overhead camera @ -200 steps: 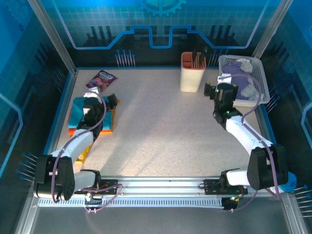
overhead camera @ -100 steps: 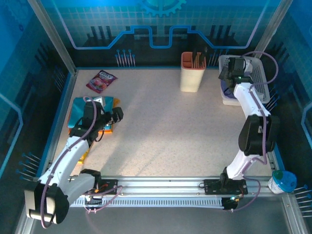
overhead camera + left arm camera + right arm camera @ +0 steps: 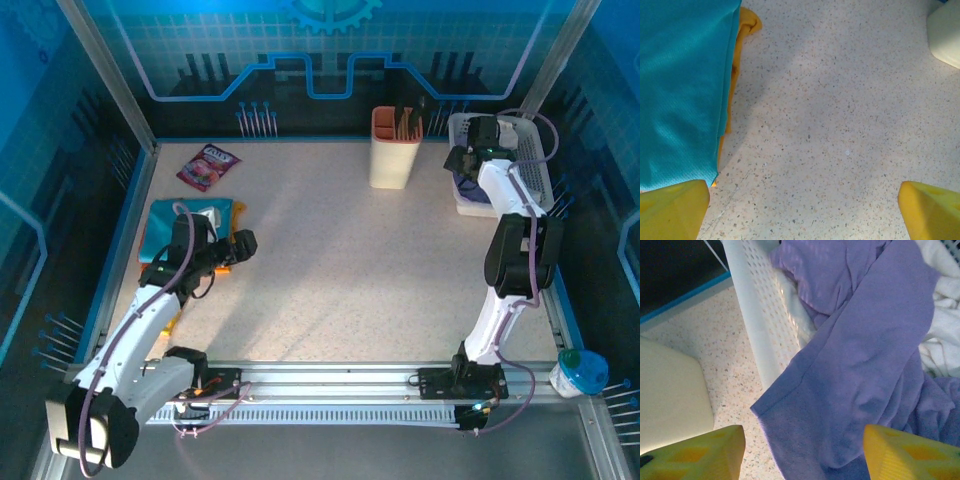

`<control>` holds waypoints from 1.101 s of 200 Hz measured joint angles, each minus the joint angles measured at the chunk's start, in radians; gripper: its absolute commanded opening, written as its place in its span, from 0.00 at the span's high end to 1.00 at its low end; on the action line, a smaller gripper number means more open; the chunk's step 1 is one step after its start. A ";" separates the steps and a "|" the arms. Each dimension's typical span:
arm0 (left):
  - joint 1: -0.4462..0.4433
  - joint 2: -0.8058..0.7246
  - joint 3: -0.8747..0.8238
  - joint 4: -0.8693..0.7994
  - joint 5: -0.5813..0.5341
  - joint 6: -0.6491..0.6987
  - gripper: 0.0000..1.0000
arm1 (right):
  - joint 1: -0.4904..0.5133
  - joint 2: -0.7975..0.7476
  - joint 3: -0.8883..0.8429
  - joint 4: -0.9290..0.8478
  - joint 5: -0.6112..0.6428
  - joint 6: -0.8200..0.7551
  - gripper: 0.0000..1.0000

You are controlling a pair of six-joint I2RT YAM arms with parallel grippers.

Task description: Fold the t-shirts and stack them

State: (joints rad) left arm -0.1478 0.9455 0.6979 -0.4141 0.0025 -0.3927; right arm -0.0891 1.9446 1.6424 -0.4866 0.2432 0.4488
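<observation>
1. Left tool (image 3: 802,209): fingers apart above bare tabletop (image 3: 840,125), teal t-shirt (image 3: 680,85) at its 10 o'clock.
2. Right tool (image 3: 802,452): fingers apart, astride the lavender t-shirt (image 3: 865,355) draped over the basket (image 3: 752,325) wall at 2 o'clock.

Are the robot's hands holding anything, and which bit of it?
Nothing is held. The left gripper is open over the table. The right gripper stands open over the purple shirt, not pinching it.

My top camera: high behind bases, whole counter (image 3: 350,270). Wrist cameras: close, downward; left at left edge, right at far-right corner basket (image 3: 752,330).
</observation>
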 measured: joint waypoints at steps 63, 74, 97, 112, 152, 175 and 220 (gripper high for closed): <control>-0.006 0.004 0.000 0.000 0.007 -0.002 0.02 | 0.006 0.042 0.000 0.000 -0.015 -0.014 0.69; -0.007 0.004 0.000 0.000 0.007 -0.002 0.02 | 0.006 0.042 0.000 0.000 -0.011 -0.020 0.74; -0.008 0.004 0.000 0.000 0.007 -0.002 0.02 | 0.006 0.040 -0.011 0.009 0.009 -0.016 0.89; -0.011 0.004 0.000 0.000 0.007 -0.002 0.02 | 0.007 0.035 -0.022 0.010 0.028 -0.010 1.00; -0.016 0.004 0.000 0.000 0.012 -0.002 0.02 | 0.013 -0.057 -0.100 0.042 0.074 -0.003 1.00; -0.019 0.004 0.000 0.000 0.018 -0.008 0.02 | 0.017 -0.162 -0.148 0.062 0.103 0.001 1.00; -0.023 0.004 0.000 0.000 0.030 -0.028 0.02 | 0.070 -0.409 -0.282 0.159 0.192 -0.005 1.00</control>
State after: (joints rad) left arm -0.1711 0.9493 0.6975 -0.4137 0.0326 -0.4210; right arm -0.0193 1.5352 1.3605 -0.3271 0.4347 0.4442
